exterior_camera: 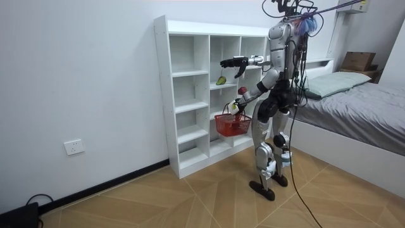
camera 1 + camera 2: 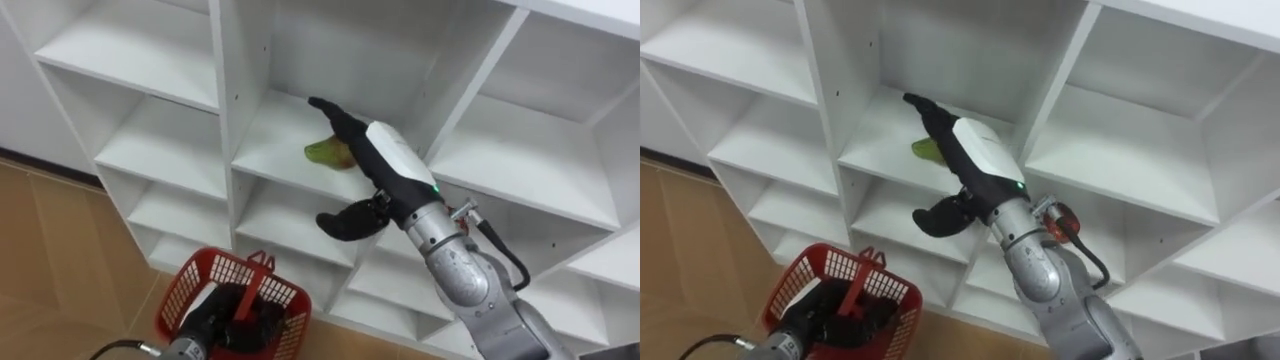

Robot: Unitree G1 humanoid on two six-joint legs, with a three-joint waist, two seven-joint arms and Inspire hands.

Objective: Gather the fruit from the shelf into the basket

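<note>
One green-yellow fruit (image 2: pixel 322 153) lies on a middle closet (image 2: pixel 228 100) shelf, partly behind the right hand (image 2: pixel 393 160), whose fingers are straight and spread. Near left, the left hand (image 2: pixel 218 316) grips the red basket (image 2: pixel 190 284) by its handle.

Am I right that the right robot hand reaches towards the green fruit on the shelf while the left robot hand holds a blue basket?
Not quite: the left eye view shows the basket is red, not blue. Otherwise yes: the right robot hand reaches towards the green fruit on the shelf, and the left robot hand holds that basket.
</note>
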